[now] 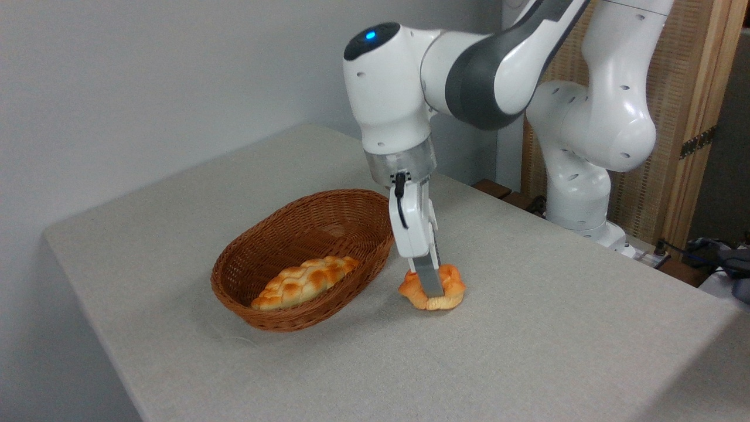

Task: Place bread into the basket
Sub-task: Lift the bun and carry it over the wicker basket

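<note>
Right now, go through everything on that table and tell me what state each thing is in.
Bun: on the table, outside the basket, gripper at it.
Basket: upright, holds the braided loaf.
Braided loaf: lying inside the basket.
Gripper: lowered onto the bun; grip cannot be told from this side.

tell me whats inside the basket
A pale braided loaf lies inside the basket. The near wall hides the floor under it.
</note>
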Controlling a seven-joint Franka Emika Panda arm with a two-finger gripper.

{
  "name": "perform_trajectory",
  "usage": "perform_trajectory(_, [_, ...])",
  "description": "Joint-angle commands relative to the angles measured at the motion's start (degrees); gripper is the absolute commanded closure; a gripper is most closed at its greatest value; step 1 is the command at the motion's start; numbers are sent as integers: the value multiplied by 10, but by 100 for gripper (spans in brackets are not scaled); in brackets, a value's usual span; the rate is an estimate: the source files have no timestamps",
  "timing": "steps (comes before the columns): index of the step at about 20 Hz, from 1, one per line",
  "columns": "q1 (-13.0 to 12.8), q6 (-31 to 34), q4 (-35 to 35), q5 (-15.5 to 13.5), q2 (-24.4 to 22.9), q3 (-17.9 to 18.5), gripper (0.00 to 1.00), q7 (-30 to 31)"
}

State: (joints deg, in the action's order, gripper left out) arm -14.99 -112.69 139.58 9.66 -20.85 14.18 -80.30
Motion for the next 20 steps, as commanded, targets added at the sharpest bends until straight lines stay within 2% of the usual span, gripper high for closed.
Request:
perform_trajectory(1, [-7, 83, -88, -75, 10, -1, 73, 109])
perform_trajectory(3, [-10, 92, -118, -105, 19, -3, 73, 172])
perform_trajectory(5, [-19, 91, -145, -154, 28, -10, 74, 252])
perform_trajectory(8, [-20, 90, -156, -199, 37, -13, 76, 318])
perform_trajectory(10, [-20, 91, -157, -216, 41, -32, 75, 347])
perform_trajectory(11, [-20, 91, -157, -220, 44, -43, 75, 381])
perform_trajectory(16, [-24, 89, -157, -222, 72, -96, 73, 499])
perform_trajectory(18, [-26, 85, -157, -226, 91, -121, 65, 540])
perform_trajectory(19, [-28, 83, -156, -229, 101, -136, 58, 564])
perform_trajectory(20, [-28, 82, -156, -229, 107, -143, 38, 571])
